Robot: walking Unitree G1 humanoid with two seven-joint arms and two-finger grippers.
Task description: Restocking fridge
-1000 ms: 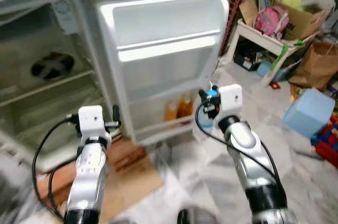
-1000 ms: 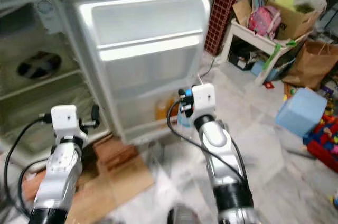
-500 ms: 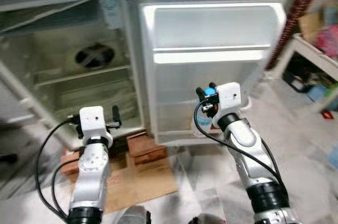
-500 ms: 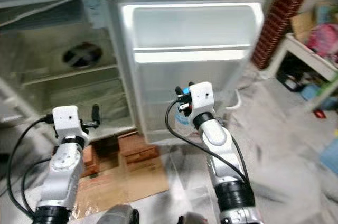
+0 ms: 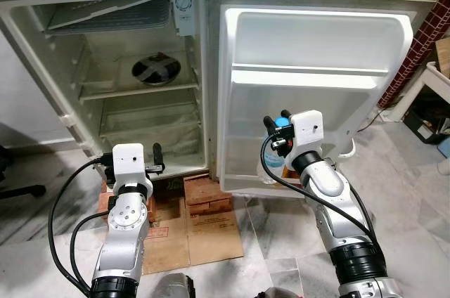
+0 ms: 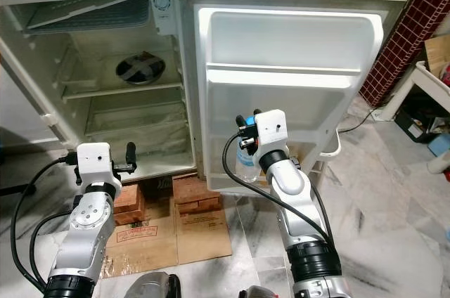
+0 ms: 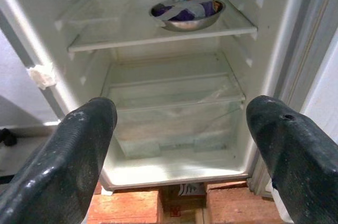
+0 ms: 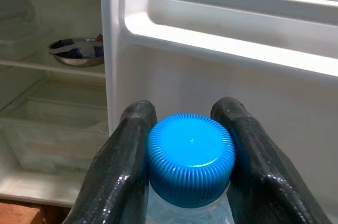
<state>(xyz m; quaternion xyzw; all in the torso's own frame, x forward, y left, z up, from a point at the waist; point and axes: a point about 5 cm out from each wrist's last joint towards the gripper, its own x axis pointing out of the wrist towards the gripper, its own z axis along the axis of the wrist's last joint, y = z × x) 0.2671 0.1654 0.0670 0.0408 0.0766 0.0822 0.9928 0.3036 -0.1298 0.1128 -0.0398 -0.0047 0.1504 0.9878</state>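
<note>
Two end effectors face an open fridge, one of them carrying a water bottle.

Right end effector [image 8: 187, 155] is clamped on the blue-capped water bottle [image 8: 190, 152], held just before the lower door shelf [image 6: 327, 149]. Left end effector [image 7: 179, 145] has its fingers spread apart, empty, before the fridge [image 5: 91, 38], where a steel bowl [image 7: 186, 12] sits on the middle shelf [image 7: 132, 36]. Bricks [image 5: 206, 190] lie under the fridge on the floor.

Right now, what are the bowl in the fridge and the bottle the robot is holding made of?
The bowl looks like metal, probably steel: silvery and shiny, with bright glints along its rim. The bottle seems to be clear plastic, see-through below its cap, which looks like matte blue plastic with fine ridges round the edge. The right gripper has its jaws closed on that cap.
</note>
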